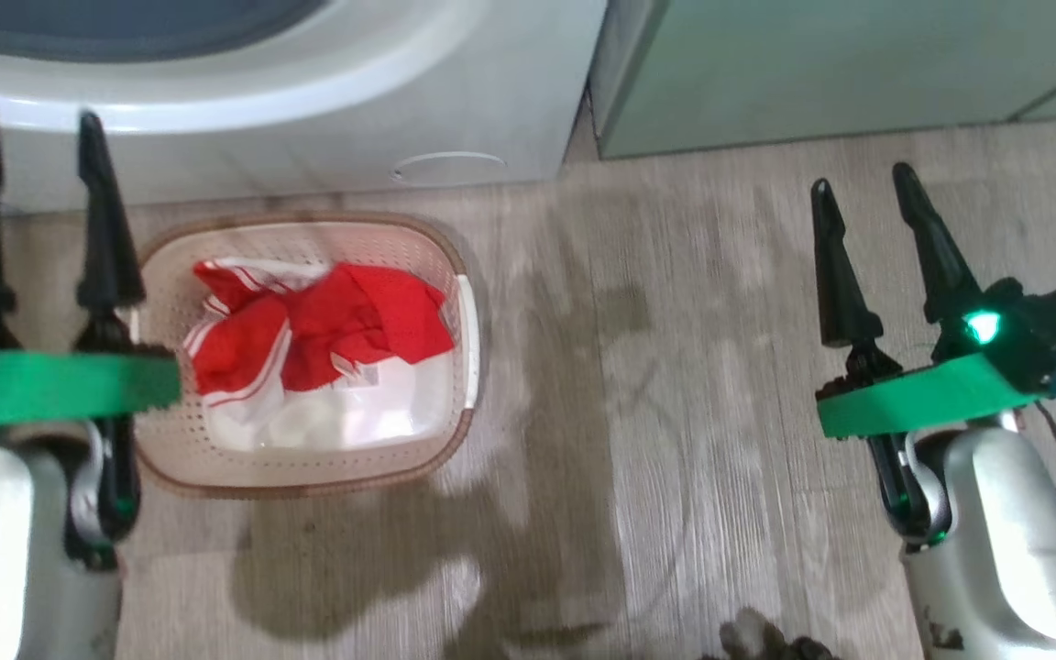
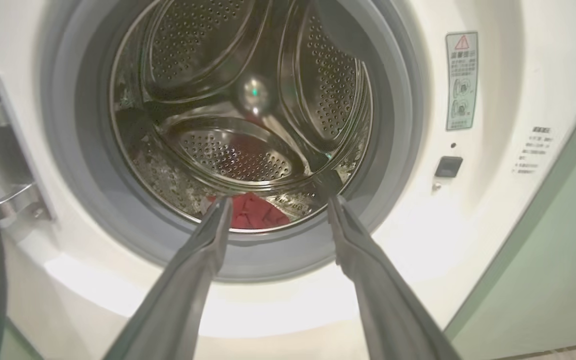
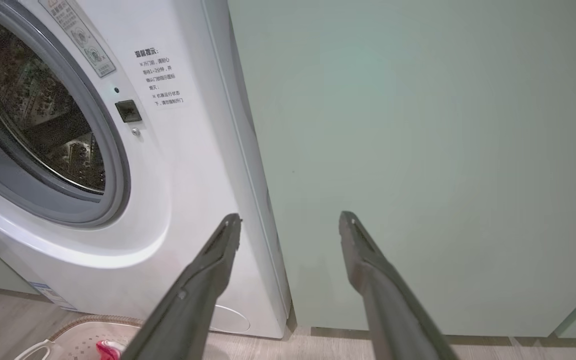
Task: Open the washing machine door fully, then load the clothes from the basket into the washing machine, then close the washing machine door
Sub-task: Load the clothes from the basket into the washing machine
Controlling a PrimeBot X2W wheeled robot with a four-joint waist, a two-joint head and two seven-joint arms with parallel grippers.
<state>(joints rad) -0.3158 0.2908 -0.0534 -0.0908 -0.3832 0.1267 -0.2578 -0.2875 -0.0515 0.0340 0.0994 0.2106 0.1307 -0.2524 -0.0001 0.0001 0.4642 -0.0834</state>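
Floor (image 1: 675, 412): grey planks.
Basket (image 1: 170, 431): centre-left of head view, before washing machine (image 1: 308, 119); long axis left-right, mouth up.
Clothes (image 1: 345, 321): red heap in basket; red cloth (image 2: 253, 212) in drum (image 2: 228, 150).
Left gripper (image 1: 35, 122): spread, empty.
Right gripper (image 1: 862, 179): spread, empty.

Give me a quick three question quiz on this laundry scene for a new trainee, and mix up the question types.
1. True or false: the basket is empty.
2. Multiple choice: the left pincer holds A) nothing, B) a towel, C) the basket's handle.
3. Fill in: a red garment lies low inside the washing machine's steel ____.

Key
1. False: red clothes lie in it.
2. A: its fingers stand apart with nothing between them.
3. drum
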